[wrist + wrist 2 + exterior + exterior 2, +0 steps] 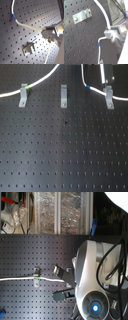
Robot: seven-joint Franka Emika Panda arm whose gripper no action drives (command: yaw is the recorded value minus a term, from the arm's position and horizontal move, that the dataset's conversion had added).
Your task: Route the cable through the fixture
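Cut off at the first exterior view's top edge: cable point(47, 77) and gripper point(108, 84), jaws perhaps closed.

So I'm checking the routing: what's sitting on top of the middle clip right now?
Nothing visible. In the first exterior view the fixture stands bare on the black pegboard; the cable arcs past without entering its slot. Whether the slot's inside is clear is too blurred to tell.
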